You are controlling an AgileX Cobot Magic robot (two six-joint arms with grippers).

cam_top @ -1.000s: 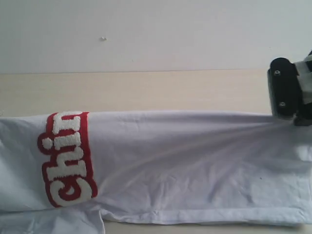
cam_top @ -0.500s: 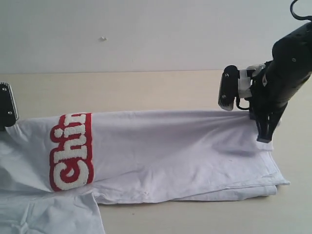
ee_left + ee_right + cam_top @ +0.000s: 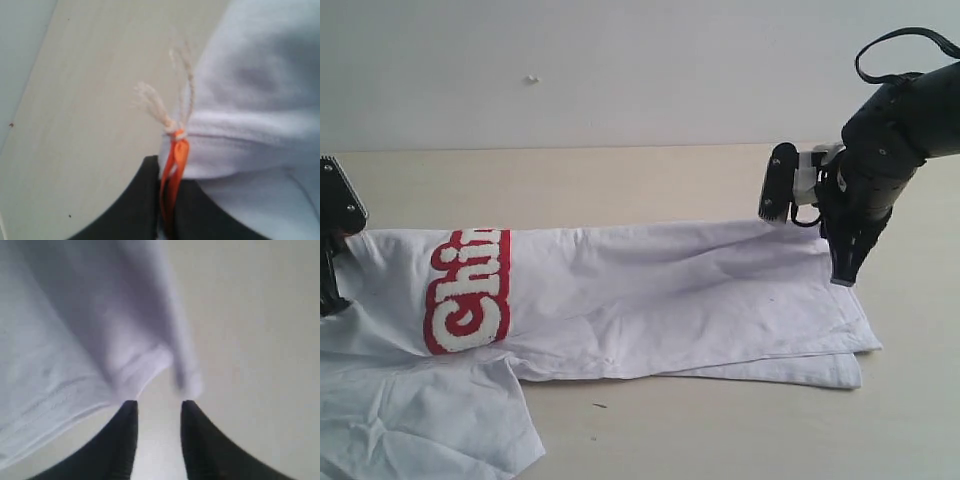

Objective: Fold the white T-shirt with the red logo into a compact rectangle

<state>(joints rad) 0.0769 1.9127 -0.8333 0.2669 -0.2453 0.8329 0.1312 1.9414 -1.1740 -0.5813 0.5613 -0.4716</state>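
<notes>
While the left gripper sits at the far left edge of the exterior view, its wrist camera gives us the close-up: the two dark fingers are clamped together on the neck edge of the white T-shirt, with the orange tag pinched between them and a frayed cream thread knotted on its upper end. Moving along, the shirt lies as a long folded band across the pale wooden table, and a loose sleeve spills out toward the near left corner. Just right of the collar end comes the red logo, turned sideways, and only the fuzzy white letters "Chin" show above the fold. Past that it's plain white cloth, lightly creased, running to the hem end on the right, where the layers lie stepped one over another. Over that end hangs the right gripper, pointing down, and its wrist view settles it: the black fingertips are parted, nothing between them, the hem corner lying just beyond the tips
</notes>
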